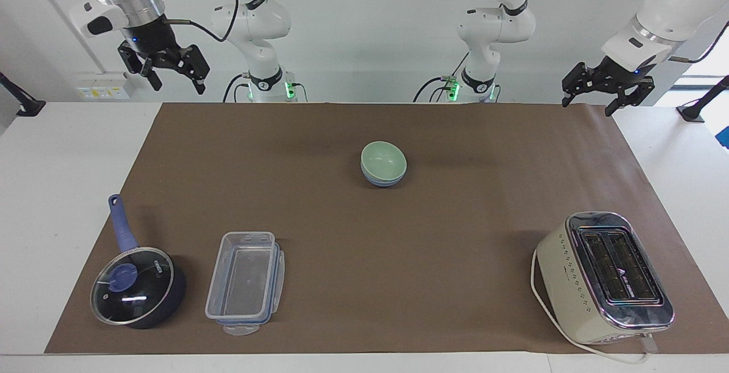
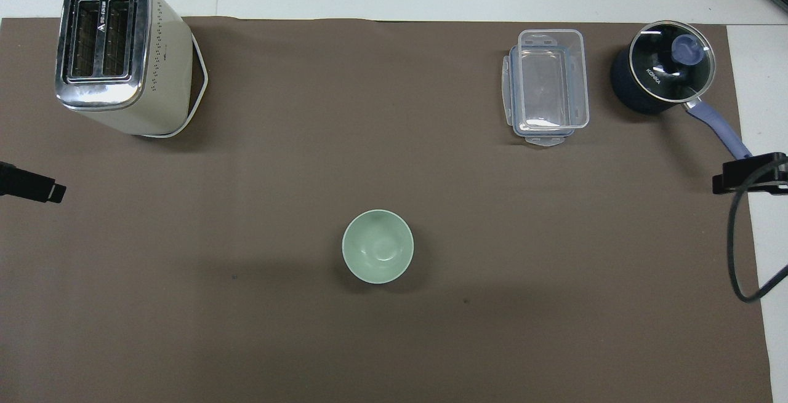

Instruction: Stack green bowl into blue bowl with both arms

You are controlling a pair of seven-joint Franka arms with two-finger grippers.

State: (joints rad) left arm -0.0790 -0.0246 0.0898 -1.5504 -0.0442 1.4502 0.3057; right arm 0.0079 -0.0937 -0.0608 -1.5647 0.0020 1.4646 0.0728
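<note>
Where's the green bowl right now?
The green bowl sits nested in the blue bowl mid-mat, nearer the robots than the toaster and the clear container.

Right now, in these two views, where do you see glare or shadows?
Facing view: a white glint on the saucepan's glass lid, bright reflections on the toaster's chrome top, a soft shadow beside the stacked bowls. Overhead view: the toaster shines too, and a faint shadow band crosses the mat.

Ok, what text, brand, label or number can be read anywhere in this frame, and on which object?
"KONKA": on the glass lid of the dark blue saucepan.
Logo mark and lettering between the slots of the cream and chrome toaster: too small to read.
Nothing legible elsewhere.
</note>
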